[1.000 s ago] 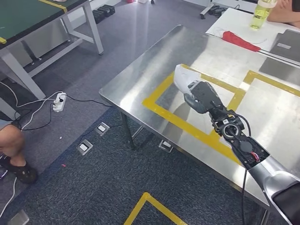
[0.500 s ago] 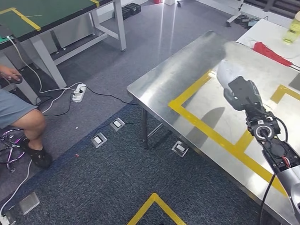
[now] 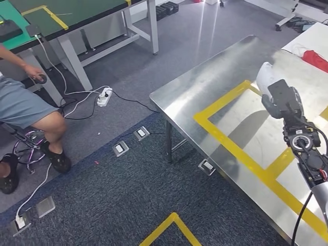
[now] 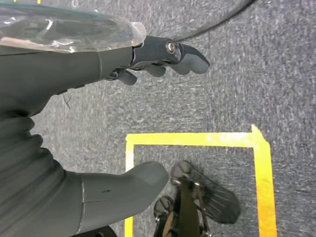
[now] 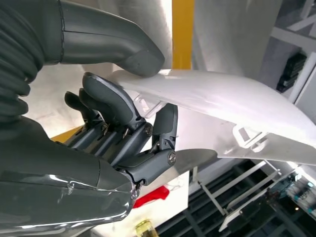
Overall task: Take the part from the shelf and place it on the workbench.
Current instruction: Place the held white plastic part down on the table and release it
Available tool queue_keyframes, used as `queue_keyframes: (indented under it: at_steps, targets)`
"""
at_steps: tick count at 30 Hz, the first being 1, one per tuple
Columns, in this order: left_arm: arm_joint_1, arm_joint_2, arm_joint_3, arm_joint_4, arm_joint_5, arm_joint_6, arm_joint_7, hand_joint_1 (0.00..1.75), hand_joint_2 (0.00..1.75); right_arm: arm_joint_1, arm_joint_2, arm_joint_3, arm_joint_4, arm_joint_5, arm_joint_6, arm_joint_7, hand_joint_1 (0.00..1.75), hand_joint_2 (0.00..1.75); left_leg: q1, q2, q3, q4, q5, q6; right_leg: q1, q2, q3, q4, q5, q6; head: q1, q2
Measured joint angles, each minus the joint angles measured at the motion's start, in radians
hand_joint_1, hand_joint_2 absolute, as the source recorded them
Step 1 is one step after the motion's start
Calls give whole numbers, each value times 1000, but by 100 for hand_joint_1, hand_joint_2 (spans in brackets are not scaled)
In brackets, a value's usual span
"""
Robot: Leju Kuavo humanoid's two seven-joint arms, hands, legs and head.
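Lowering should stay slow and level, since the right robot hand, thumb and fingers pinching the white part, holds it above the steel surface inside the yellow tape, left robot hand spread.
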Motion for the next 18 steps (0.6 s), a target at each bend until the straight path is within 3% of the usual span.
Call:
queue_keyframes:
  at_steps: [1,2,3,6,7,9,11,13,18]
  targets:
    - [1,-1,0,0,0,-1,0,0,175,1,-1,-6,6,-2,-2,-1,175,175,0,4,-19,39,-8,0,2,-6,0,0,0,0,-1,0]
    - [1,-2,0,0,0,-2,0,0,175,2,-1,-12,12,-4,-2,-2,175,175,0,6,-17,36,3,2,3,-10,0,0,0,-1,-2,0]
    - [2,-2,0,0,0,-3,0,0,175,3,-1,-17,16,-4,-3,-4,175,175,0,7,7,-10,31,6,4,-13,1,0,-1,-1,-2,0]
    - [0,1,0,0,-2,-3,-2,0,175,4,-1,-35,30,-10,-9,-6,175,175,-8,10,120,-226,114,24,7,-19,1,1,-3,2,-4,0]
    - [0,2,0,0,-2,-4,-2,0,175,6,-1,-43,35,-14,-13,-7,175,175,-11,11,138,-263,122,27,9,-20,0,2,-5,4,-4,0]
    - [-1,2,0,0,-2,-4,-3,0,175,16,-4,-59,46,-20,-21,-10,175,175,-11,10,147,-282,124,25,12,-20,1,0,-10,-2,-1,0]
    - [1,2,0,0,-2,-5,-3,0,175,32,-9,-73,53,-25,-26,-12,175,175,-12,9,167,-313,133,24,12,-21,23,-32,-2,-2,1,0]
    - [3,3,0,0,-3,-6,-3,0,175,42,-12,-86,59,-30,-30,-14,175,175,-12,9,213,-390,163,29,11,-21,73,-116,33,6,3,0]
    - [4,3,0,0,-3,-8,-3,0,175,67,-16,-130,82,-47,-39,-16,175,175,-11,9,381,-683,282,33,12,-21,250,-429,166,15,8,0]
